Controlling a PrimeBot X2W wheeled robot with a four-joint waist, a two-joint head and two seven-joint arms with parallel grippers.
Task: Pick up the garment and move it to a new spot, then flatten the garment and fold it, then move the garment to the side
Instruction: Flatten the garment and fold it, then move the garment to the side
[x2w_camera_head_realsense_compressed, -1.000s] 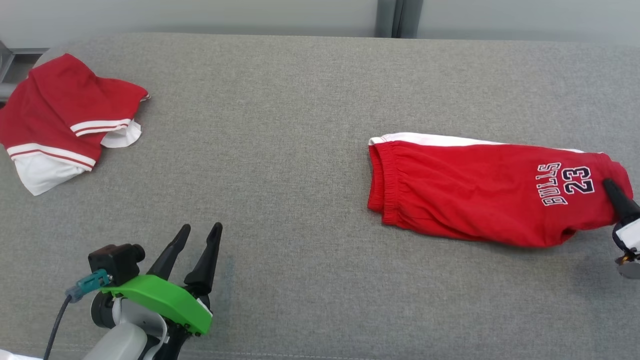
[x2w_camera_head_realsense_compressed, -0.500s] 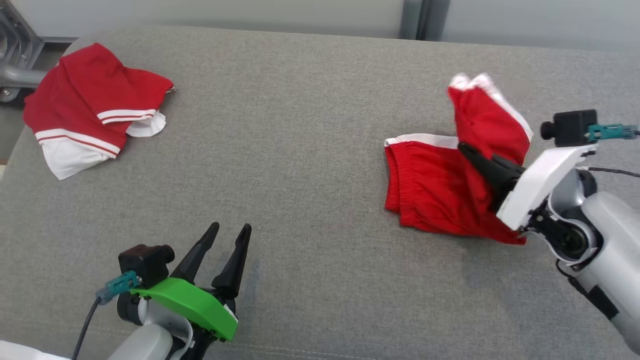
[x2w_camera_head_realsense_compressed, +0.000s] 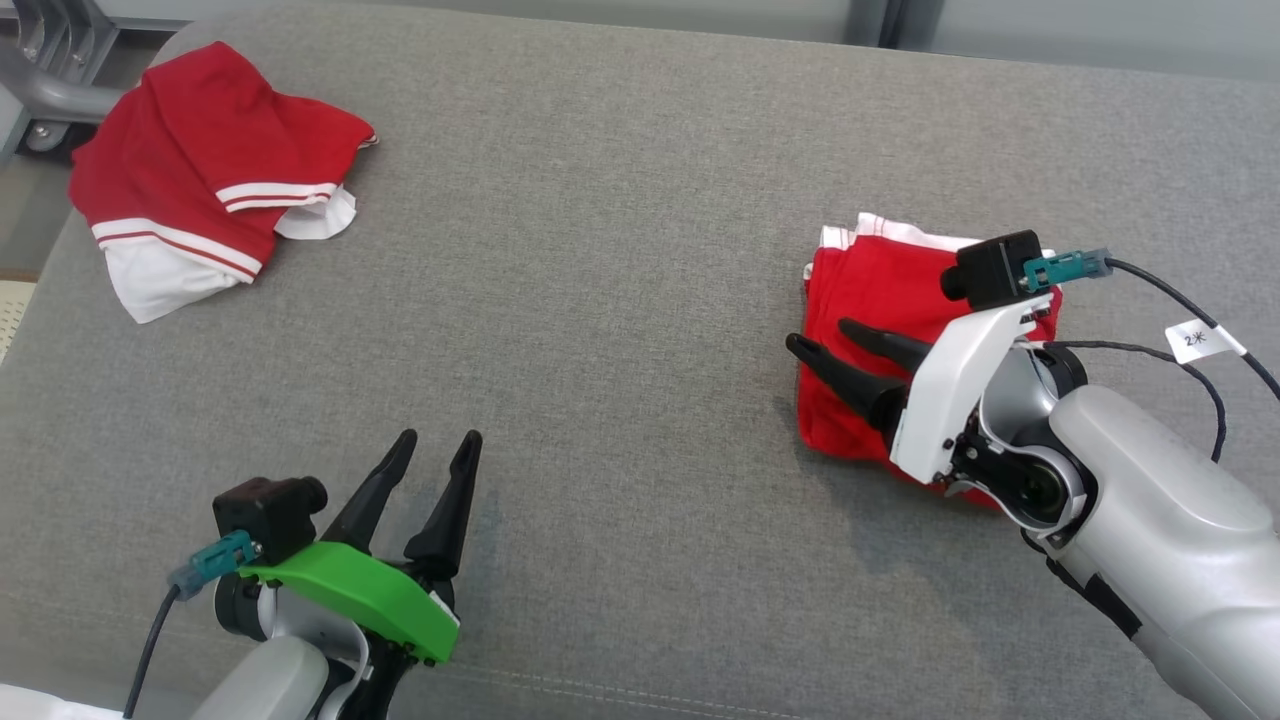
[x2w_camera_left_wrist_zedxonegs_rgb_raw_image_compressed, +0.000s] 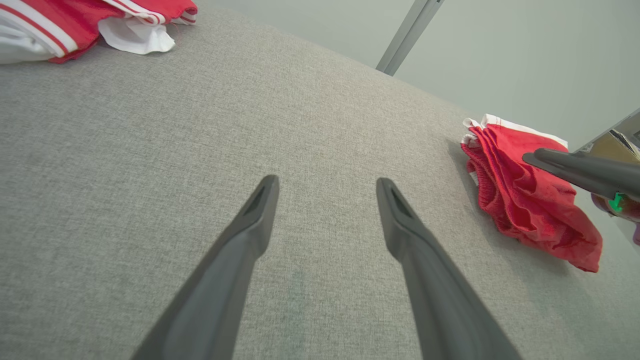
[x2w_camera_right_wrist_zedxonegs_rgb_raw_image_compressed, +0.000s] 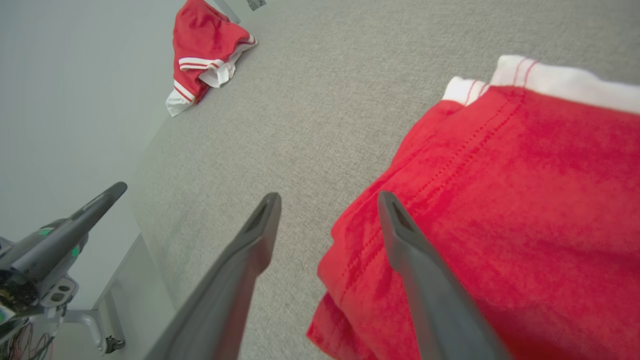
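Grey upholstered surface (x2w_camera_head_realsense_compressed: 620, 300) carries the folded red shorts (x2w_camera_head_realsense_compressed: 870, 290) at its right. Reaching in from the lower right, the right gripper (x2w_camera_head_realsense_compressed: 817, 334) hovers over their left edge, jaws spread, empty. The left gripper (x2w_camera_head_realsense_compressed: 440, 438) rests lower left, jaws apart. A crumpled red-and-white garment (x2w_camera_head_realsense_compressed: 190, 170) lies far left.

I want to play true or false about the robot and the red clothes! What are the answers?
1. The red shorts lie folded on the grey surface. True.
2. The right tool is squeezing the shorts. False: its fingers are apart and hold nothing.
3. The left tool is open above bare grey surface. True.
4. The red-and-white garment lies right beside the shorts. False: it sits far away, at the surface's far left corner.
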